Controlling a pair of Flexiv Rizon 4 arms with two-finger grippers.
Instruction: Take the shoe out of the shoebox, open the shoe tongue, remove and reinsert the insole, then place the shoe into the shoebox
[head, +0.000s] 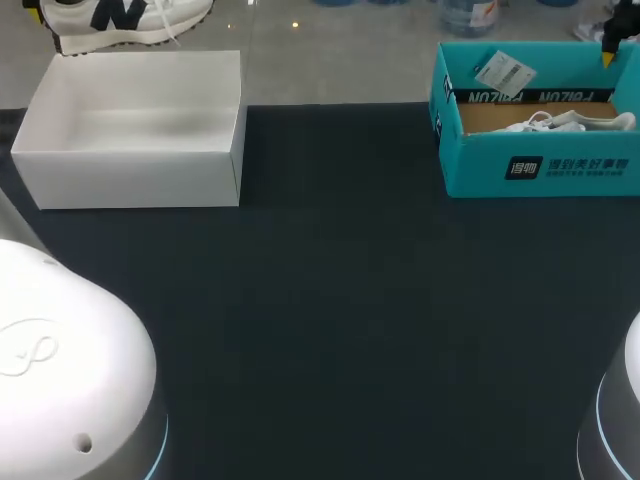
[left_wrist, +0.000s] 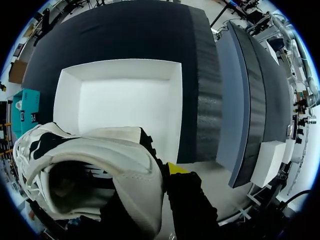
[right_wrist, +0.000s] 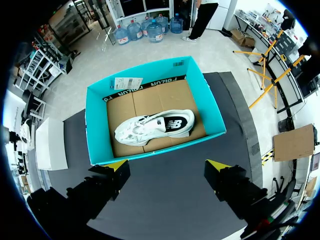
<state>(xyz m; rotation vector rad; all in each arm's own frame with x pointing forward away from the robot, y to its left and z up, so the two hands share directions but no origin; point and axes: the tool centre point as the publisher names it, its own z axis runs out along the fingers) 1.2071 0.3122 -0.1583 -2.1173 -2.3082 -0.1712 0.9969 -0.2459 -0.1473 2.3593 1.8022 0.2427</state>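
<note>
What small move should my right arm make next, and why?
Probably lower the right gripper into the teal shoebox toward the white sneaker. The gripper hangs open above the box, and the sneaker sits on its sole inside, not yet gripped.

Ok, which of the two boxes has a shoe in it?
The teal box, with a white shoe lying inside; the white box holds nothing.

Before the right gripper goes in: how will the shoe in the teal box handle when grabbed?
The shoe sits on its sole, so it probably won't roll. Its soft-looking upper likely gives when squeezed, so a grip there may deform it. The loose laces may trail or snag on the way out.
</note>
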